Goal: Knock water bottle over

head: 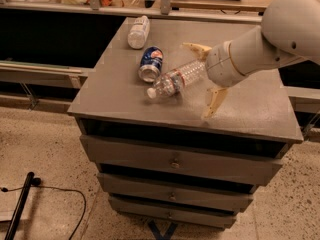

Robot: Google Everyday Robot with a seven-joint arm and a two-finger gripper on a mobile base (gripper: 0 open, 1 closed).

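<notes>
The water bottle (176,79), clear and ribbed with a white cap, lies on its side on the grey cabinet top (120,99), cap pointing toward the front left, next to the Pepsi can. My gripper (204,80) is just right of the bottle's base. Its two tan fingers (212,103) are spread wide, one toward the back and one toward the front. The bottle's base end sits between them, with no grip on it.
A blue Pepsi can (150,64) lies on its side just left of the bottle. A shorter clear bottle (138,32) lies at the back left corner. The cabinet has drawers (175,161) below. A black cable and pole (22,204) lie on the floor at left.
</notes>
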